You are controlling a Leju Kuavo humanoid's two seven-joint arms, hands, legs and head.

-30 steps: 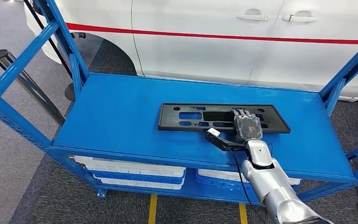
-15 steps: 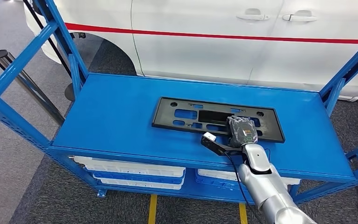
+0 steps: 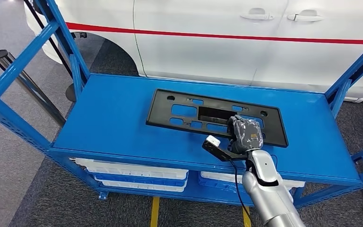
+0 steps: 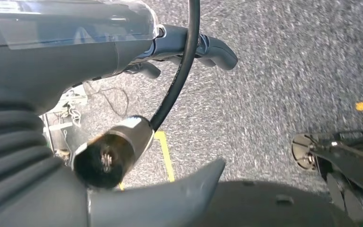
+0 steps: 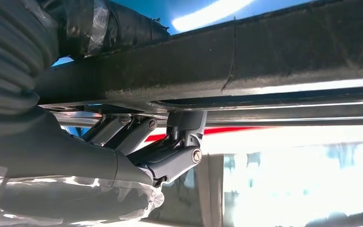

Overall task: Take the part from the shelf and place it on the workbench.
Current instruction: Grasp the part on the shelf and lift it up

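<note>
Black plastic part [image 3: 203, 115], a flat frame with cut-out slots, is held just above the blue shelf [image 3: 113, 118], with its near edge in the right hand [image 3: 245, 133]. The right wrist view shows that hand's fingers [image 5: 179, 151] curled under the part's edge, gripping it. The left hand [image 4: 189, 47] hangs over grey carpet, fingers curled with nothing in them. A white car [image 3: 246, 42] stands behind the shelf.

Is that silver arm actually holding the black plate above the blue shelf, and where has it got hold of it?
Yes. The right hand grips the black plate by its near long edge, toward its right end.
</note>
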